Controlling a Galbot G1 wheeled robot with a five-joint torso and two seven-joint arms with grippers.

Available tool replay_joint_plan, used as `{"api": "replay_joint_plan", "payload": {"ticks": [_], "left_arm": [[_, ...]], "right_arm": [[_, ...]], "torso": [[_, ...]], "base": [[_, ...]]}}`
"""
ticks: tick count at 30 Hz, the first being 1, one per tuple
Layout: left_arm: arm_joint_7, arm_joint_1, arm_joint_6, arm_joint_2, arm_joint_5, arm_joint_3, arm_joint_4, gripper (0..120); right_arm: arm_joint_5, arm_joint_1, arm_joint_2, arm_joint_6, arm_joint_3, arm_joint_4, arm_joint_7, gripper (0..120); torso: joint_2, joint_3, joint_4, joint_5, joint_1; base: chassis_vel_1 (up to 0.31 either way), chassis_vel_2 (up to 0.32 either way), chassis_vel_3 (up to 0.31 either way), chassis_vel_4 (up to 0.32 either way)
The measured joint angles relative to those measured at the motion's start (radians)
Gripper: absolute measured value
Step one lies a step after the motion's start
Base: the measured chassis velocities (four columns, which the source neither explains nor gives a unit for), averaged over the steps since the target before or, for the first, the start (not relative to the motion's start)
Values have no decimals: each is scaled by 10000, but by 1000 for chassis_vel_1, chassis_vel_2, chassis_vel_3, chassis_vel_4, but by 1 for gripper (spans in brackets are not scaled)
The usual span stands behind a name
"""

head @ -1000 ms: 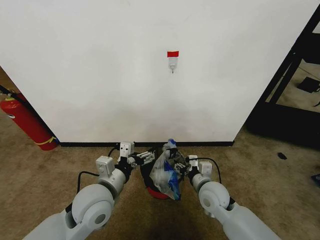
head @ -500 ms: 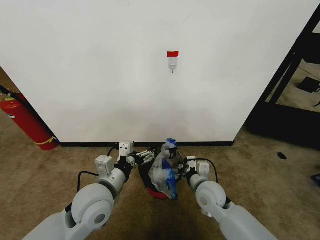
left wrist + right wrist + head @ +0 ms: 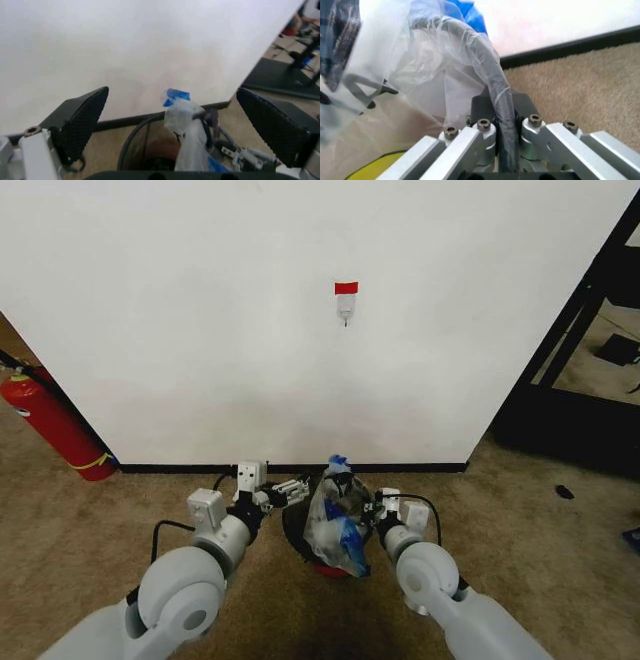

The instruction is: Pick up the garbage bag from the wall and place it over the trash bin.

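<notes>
The garbage bag [image 3: 336,518], crinkly white plastic with blue print, hangs bunched over the trash bin [image 3: 297,532], a black wire basket with a red base, on the carpet in front of the wall [image 3: 200,330]. My right gripper [image 3: 362,508] is shut on the bag's right side. In the right wrist view its closed fingers [image 3: 501,108] have the bag [image 3: 420,71] between them. My left gripper [image 3: 291,491] hovers open at the bin's left rim, touching nothing. In the left wrist view it [image 3: 177,123] frames the bag [image 3: 186,123] and the bin rim [image 3: 131,140].
A small white hook [image 3: 345,309] sits bare under a red tape strip [image 3: 345,287] on the wall. A red fire extinguisher [image 3: 55,425] leans at the far left. A black frame [image 3: 570,340] stands at the right, and brown carpet [image 3: 540,520] surrounds the bin.
The right gripper and the bag shifted slightly left, then back right over the bin. The bag's top sits a touch higher. The left gripper has barely moved.
</notes>
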Motion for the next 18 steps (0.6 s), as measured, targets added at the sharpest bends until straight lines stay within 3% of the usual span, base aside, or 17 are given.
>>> {"api": "replay_joint_plan", "payload": {"ticks": [5, 9, 12, 14, 18], "left_arm": [[-101, -865, 417, 417, -1037, 270, -271, 100], [-247, -1124, 873, 786, -1772, 219, -776, 100], [-240, -1565, 1539, 1136, -2776, 242, -1053, 100], [-223, -1775, 1755, 1334, -3100, 393, -1046, 100], [-256, -2555, 1973, 1231, -3477, 937, -651, 100]], "right_arm": [[-1010, -760, 318, 753, 364, 181, -448, 0], [-1817, -741, 621, 1424, 291, -62, -904, 0], [-2070, -710, 907, 1597, 218, -144, -982, 0], [-2244, -621, 1011, 1664, 132, -208, -999, 0], [-2597, -692, 941, 1754, 116, -197, -1098, 0]], "torso": [[0, 0, -7, -2, 0], [0, 0, 13, 1, 0], [0, -1, -2, 1, 0], [0, 0, 8, 3, 0], [0, 0, 6, 0, 0]], "base": [[0, 0, 0, 0], [0, 0, 0, 0], [0, 0, 0, 0], [0, 0, 0, 0], [0, 0, 0, 0]]}}
